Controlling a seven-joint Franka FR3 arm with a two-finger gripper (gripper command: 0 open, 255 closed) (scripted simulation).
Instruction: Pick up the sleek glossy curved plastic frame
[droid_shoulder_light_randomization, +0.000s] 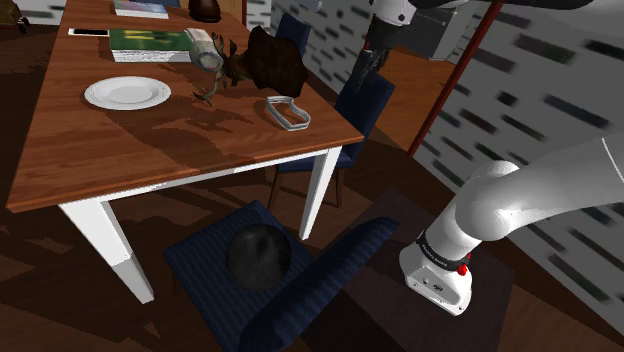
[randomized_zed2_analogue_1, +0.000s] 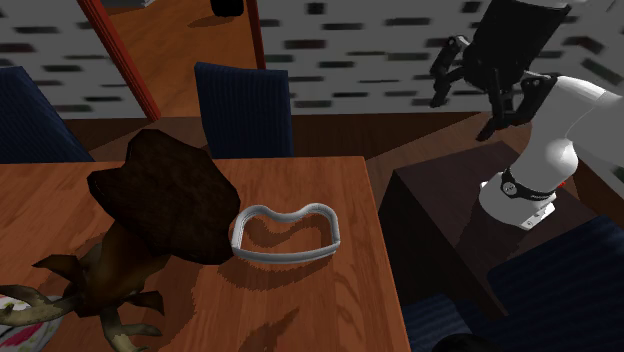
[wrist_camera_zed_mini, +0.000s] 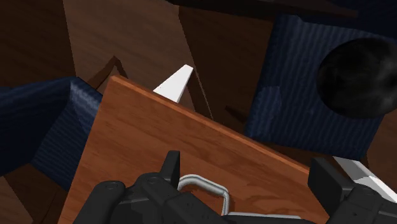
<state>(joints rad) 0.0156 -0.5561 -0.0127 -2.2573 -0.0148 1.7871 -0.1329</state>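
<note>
The curved frame (droid_shoulder_light_randomization: 288, 112) is a pale grey glossy loop lying flat on the wooden table (droid_shoulder_light_randomization: 120, 150), near the corner closest to the arm. It also lies on the tabletop (randomized_zed2_analogue_1: 330, 310) as the frame (randomized_zed2_analogue_1: 285, 235) beside a dark brown lump (randomized_zed2_analogue_1: 165, 195). My black gripper (droid_shoulder_light_randomization: 360, 85) hangs in the air beyond that table corner, well above the frame and apart from it. My gripper (randomized_zed2_analogue_1: 475, 95) stands open with nothing between its fingers. In the wrist view the frame (wrist_camera_zed_mini: 203, 186) shows far below, between the gripper's (wrist_camera_zed_mini: 248, 184) spread fingers.
A white plate (droid_shoulder_light_randomization: 127, 93), books (droid_shoulder_light_randomization: 150, 42), a tipped jar and a branching dark figure (droid_shoulder_light_randomization: 222, 75) stand on the table. Blue chairs (droid_shoulder_light_randomization: 362, 100) flank the corner. A dark ball (droid_shoulder_light_randomization: 259, 257) rests on a blue chair seat below the table edge.
</note>
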